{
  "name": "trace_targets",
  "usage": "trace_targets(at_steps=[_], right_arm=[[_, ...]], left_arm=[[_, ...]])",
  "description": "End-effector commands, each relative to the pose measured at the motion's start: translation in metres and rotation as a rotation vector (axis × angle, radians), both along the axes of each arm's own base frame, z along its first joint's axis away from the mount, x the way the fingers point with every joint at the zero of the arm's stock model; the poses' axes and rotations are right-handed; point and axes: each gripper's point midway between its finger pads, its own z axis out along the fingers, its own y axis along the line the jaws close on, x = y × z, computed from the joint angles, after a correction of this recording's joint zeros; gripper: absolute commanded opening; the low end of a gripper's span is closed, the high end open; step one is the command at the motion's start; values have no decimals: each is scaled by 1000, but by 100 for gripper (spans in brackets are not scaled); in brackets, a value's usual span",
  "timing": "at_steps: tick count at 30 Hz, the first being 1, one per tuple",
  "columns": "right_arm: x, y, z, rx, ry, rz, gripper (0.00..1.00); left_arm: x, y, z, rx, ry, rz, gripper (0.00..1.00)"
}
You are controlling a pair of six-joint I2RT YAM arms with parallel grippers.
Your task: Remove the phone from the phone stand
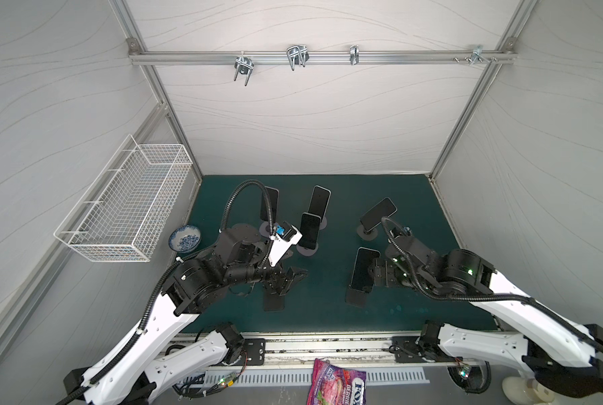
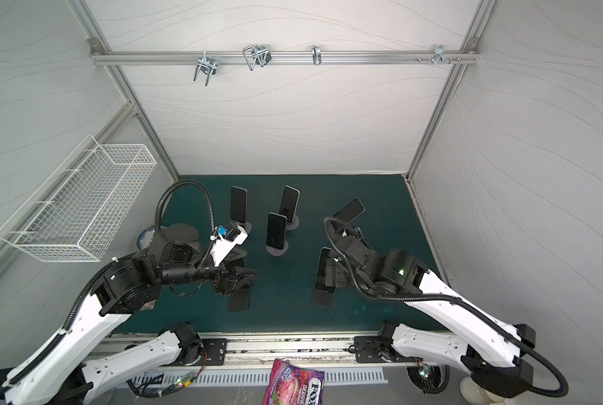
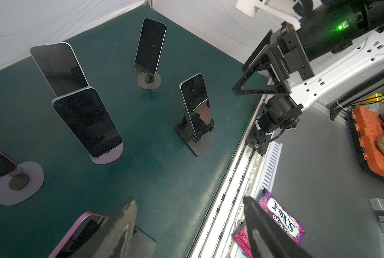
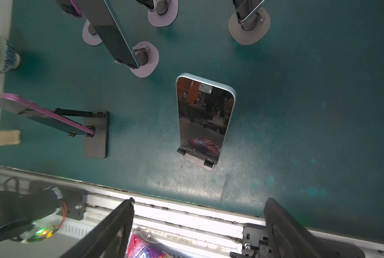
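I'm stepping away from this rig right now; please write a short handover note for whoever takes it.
Left gripper: open and empty, with one finger beside the purple phone on its black stand; contact unclear.
Right gripper: open and empty, aimed at the light-blue phone on a second black stand, not touching it.
Four more phones stand on round bases farther back.
Done: nothing; no phone is off a stand.
Left to do: probably grip a phone, lift it clear of the stand's lip and set it on the mat.
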Motion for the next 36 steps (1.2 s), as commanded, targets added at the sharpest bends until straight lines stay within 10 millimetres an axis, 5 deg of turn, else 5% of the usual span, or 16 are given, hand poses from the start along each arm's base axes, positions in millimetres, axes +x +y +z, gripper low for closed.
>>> trace_targets(at_steps=[1,13,26,36], right_arm=[[7,-3,2,-8,-50,-68,95],[9,-4,-19,-35,-62,-148,93],[13,16,-42,-47,-24,-151,94],[15,11,-50,-70,-8,-199,96]], left_arm=[[-4,-6,-3,-16,7,-37,76],[-9,-5,-20,-40,17,-44,74],[3,-19,-40,-17,-113,-131,79],[1,-30,-42,-44,-158,-205,97]])
